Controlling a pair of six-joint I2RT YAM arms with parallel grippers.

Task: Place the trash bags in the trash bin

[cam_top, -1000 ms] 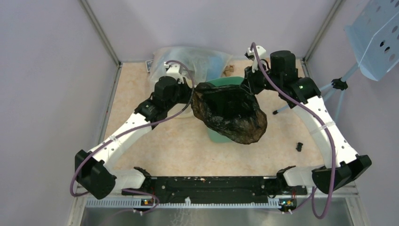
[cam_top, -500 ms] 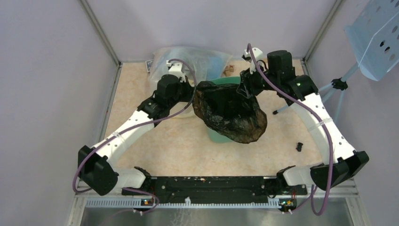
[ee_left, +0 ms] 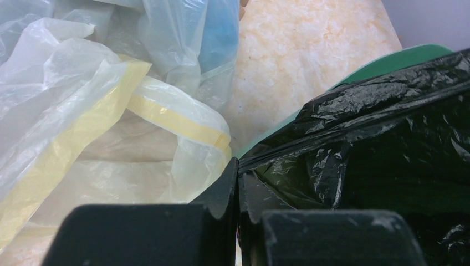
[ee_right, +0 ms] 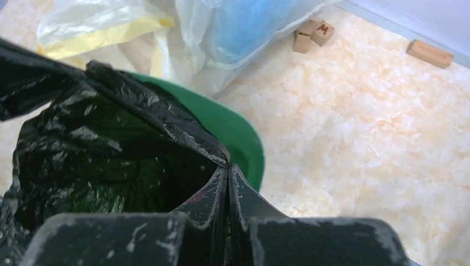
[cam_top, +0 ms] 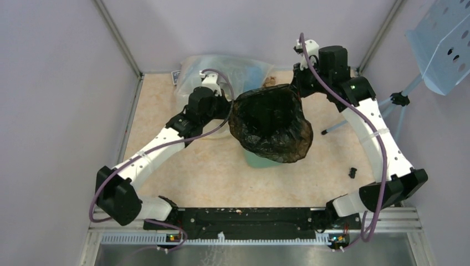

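Observation:
The glossy black trash bag [cam_top: 271, 124] hangs open-mouthed over the mint-green trash bin [cam_top: 260, 160] and covers most of it. Only the bin's near side shows in the top view. Its green rim shows in the left wrist view [ee_left: 388, 61] and in the right wrist view [ee_right: 238, 133]. My left gripper [cam_top: 231, 105] is shut on the bag's left rim [ee_left: 354, 100]. My right gripper [cam_top: 296, 88] is shut on the bag's right rim [ee_right: 161, 119]. The two grippers hold the mouth stretched wide between them.
A large translucent bag [cam_top: 221, 69] with blue contents and yellowish bands lies behind the bin, close to my left gripper [ee_left: 111, 94]. Small wooden blocks [ee_right: 311, 33] lie on the table at the back. A pale blue perforated tray [cam_top: 443, 41] on a tripod stands at the right.
The right gripper has drawn the bag's rim back and apart. The bag's mouth has opened wide over the bin. The right gripper moved toward the back.

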